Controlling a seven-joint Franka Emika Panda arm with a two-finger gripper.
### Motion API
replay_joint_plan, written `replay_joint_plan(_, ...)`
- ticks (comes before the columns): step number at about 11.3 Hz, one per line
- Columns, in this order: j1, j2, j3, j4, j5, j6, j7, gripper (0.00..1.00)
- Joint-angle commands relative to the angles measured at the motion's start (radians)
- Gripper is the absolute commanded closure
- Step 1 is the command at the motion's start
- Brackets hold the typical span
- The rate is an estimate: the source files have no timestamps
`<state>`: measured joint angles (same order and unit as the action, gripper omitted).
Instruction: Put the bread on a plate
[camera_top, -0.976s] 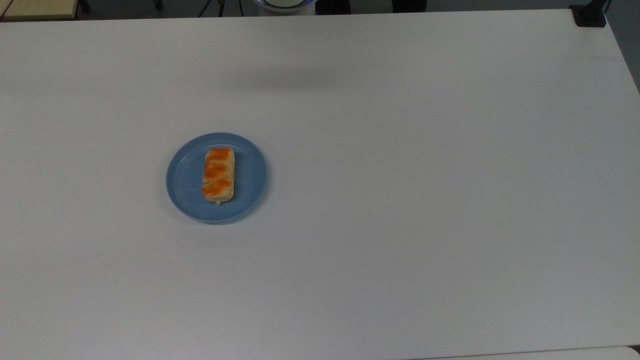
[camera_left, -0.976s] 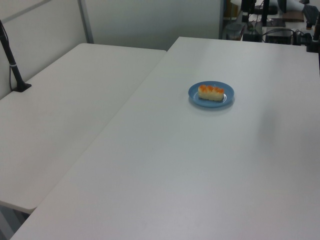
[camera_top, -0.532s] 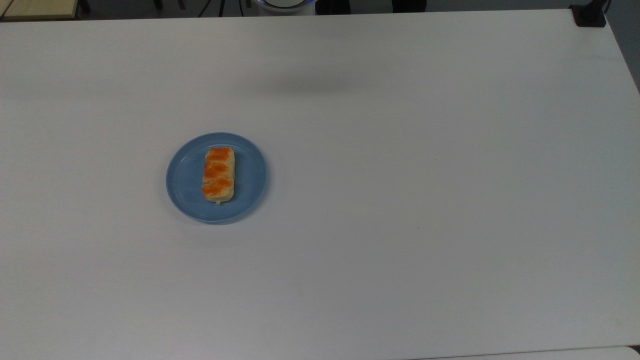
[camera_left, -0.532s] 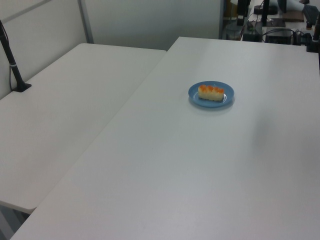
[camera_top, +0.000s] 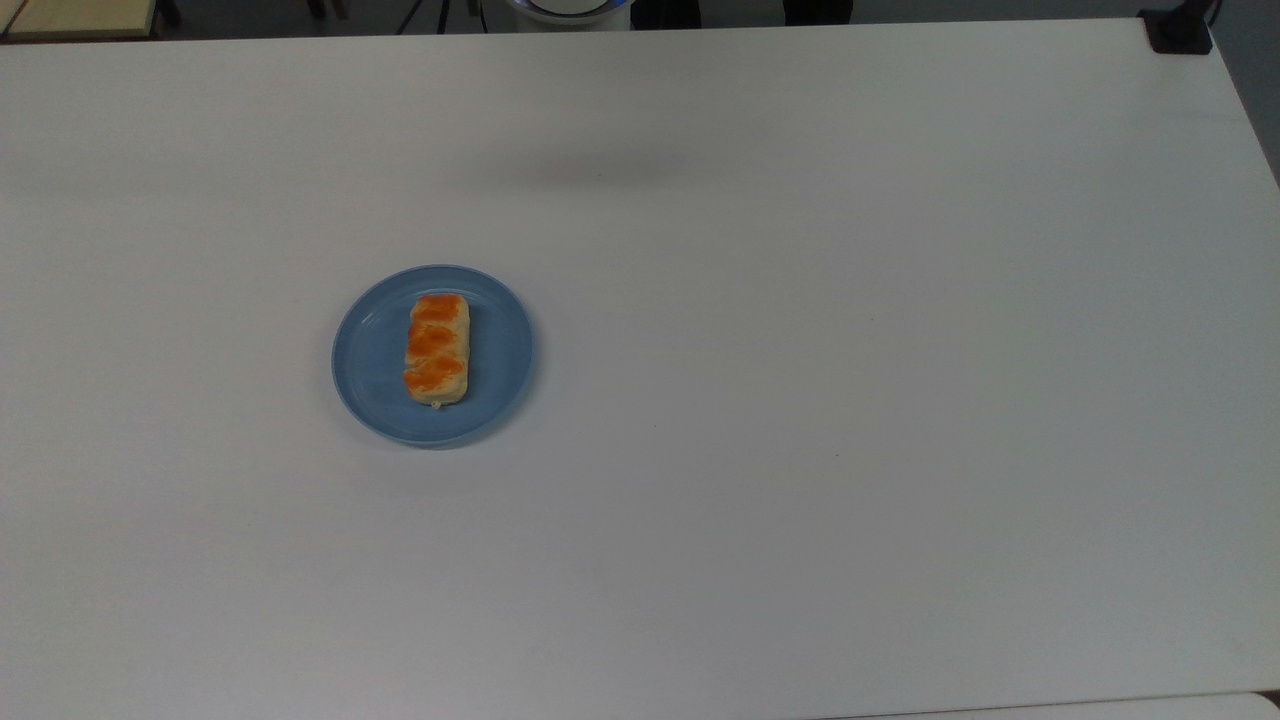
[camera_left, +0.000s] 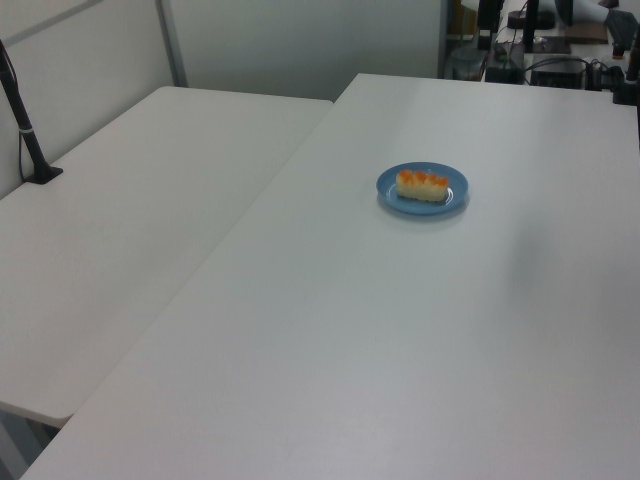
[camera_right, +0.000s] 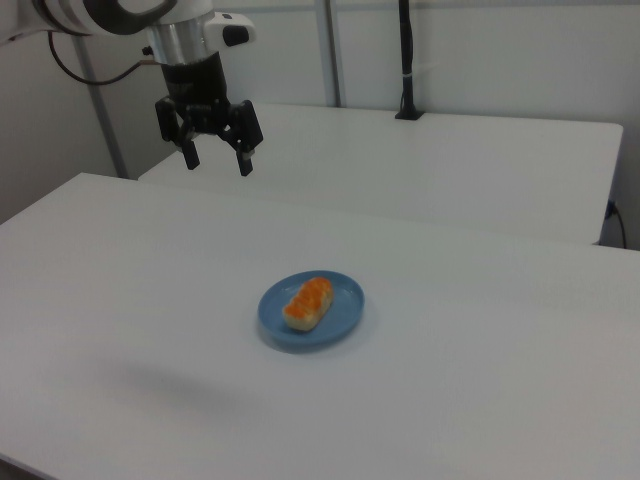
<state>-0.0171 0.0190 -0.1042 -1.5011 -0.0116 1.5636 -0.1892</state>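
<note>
At the upper left of the right view, the arm (camera_right: 100, 12) is cut off by the top and left edges, so what lies behind its wrist cannot be told. In every view the bread (camera_top: 437, 349) covers the middle of the plate (camera_top: 375, 360). At the top edge of the top view, a round white base (camera_top: 568, 10) is cropped. At the upper right of the left view, dark equipment (camera_left: 560, 45) is too small to identify.

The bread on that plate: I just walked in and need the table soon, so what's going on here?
Nothing is being handled right now. The bread already lies on the light-blue plate, well inside its rim, on the white table. The Panda's gripper hangs open and empty in the air, up and toward the right view's left of the plate. The placing looks done.
</note>
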Motion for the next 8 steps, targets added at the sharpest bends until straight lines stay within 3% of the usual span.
replay_joint_plan(1,-0.015,-0.022,0.018,-0.031,0.002,0.020,0.005,0.00)
replay_joint_plan(8,-0.015,-0.019,0.014,-0.031,0.028,0.030,0.062,0.00)
